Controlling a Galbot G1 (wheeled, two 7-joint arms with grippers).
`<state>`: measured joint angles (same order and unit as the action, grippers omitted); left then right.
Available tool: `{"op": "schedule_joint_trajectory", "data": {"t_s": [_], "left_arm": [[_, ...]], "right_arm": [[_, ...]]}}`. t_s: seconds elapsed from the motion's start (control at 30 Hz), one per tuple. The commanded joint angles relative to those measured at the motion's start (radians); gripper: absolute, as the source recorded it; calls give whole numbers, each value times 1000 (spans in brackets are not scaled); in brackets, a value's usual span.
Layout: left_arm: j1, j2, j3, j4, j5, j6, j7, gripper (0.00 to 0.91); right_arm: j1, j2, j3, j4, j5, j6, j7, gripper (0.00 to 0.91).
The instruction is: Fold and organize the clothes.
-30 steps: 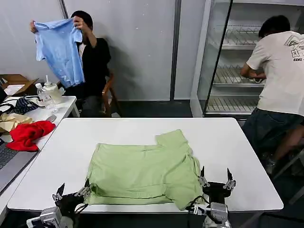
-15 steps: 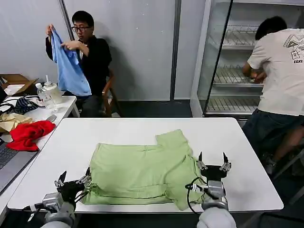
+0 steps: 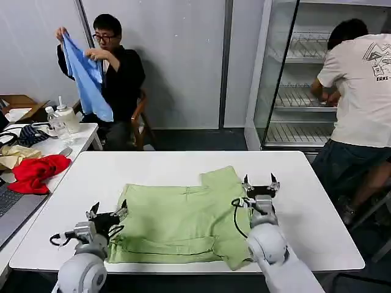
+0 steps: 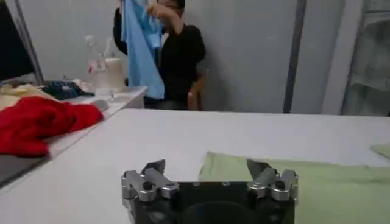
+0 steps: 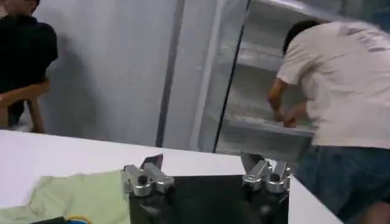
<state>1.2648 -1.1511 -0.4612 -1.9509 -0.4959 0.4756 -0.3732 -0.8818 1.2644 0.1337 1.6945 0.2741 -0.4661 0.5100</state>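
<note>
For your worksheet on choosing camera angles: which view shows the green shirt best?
The head view: the whole shirt lies flat on the table between both open grippers. The left wrist view shows one edge; the right wrist view, a sleeve corner.

shirt point(image 3: 183, 223) | pale green, plain face up | partly folded, flat | table's near-centre

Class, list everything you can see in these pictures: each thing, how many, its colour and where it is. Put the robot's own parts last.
Shirt: one, pale green, lying flat on the white table's middle.
White table: one, in front of the robot.
Red garment: one, on the side table to the robot's left.
Side table: one, white, left of the white table.
Left gripper: one, black, open, at the shirt's left edge.
Right gripper: one, black, open, at the shirt's right edge.
</note>
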Motion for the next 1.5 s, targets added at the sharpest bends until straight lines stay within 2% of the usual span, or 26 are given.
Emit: {"op": "schedule_joint_trajectory", "data": {"t_s": [0.03, 0.23, 0.53, 0.7, 0.9, 1.27, 1.3, 1.33, 1.37, 1.4, 1.43, 1.47, 1.5], "left_arm": [[-247, -8, 92, 294, -6, 3, 21, 907], [-341, -5, 108, 395, -72, 54, 18, 907], [-386, -6, 133, 402, -115, 98, 17, 907], [-377, -8, 142, 378, -113, 100, 16, 907], [-365, -5, 138, 380, -111, 99, 19, 907], [-371, -12, 136, 404, -109, 95, 25, 907], [-371, -13, 136, 405, -109, 94, 25, 907], [-372, -17, 136, 410, -109, 94, 25, 887], [-371, -19, 136, 414, -109, 94, 24, 826], [-369, -22, 136, 418, -109, 94, 23, 685], [-367, -23, 137, 419, -109, 94, 23, 262], [-364, -25, 137, 421, -109, 93, 25, 171], [-360, -28, 136, 423, -114, 93, 24, 141]], "right_arm": [[166, 14, -30, -269, 72, 13, -80, 907], [213, 16, -23, -312, 212, -74, -87, 907], [248, 19, -42, -319, 230, -112, -116, 907], [253, 25, -65, -311, 253, -112, -153, 907], [261, 46, -62, -356, 301, -110, -169, 907], [311, 49, -68, -470, 298, -70, -219, 907], [312, 49, -68, -475, 298, -70, -219, 867], [312, 51, -66, -480, 297, -67, -219, 856], [311, 53, -65, -482, 299, -68, -217, 836], [308, 56, -64, -482, 298, -68, -218, 836], [304, 57, -65, -481, 298, -68, -219, 836], [301, 61, -64, -479, 297, -68, -219, 836], [296, 64, -64, -477, 295, -68, -218, 836]]}}
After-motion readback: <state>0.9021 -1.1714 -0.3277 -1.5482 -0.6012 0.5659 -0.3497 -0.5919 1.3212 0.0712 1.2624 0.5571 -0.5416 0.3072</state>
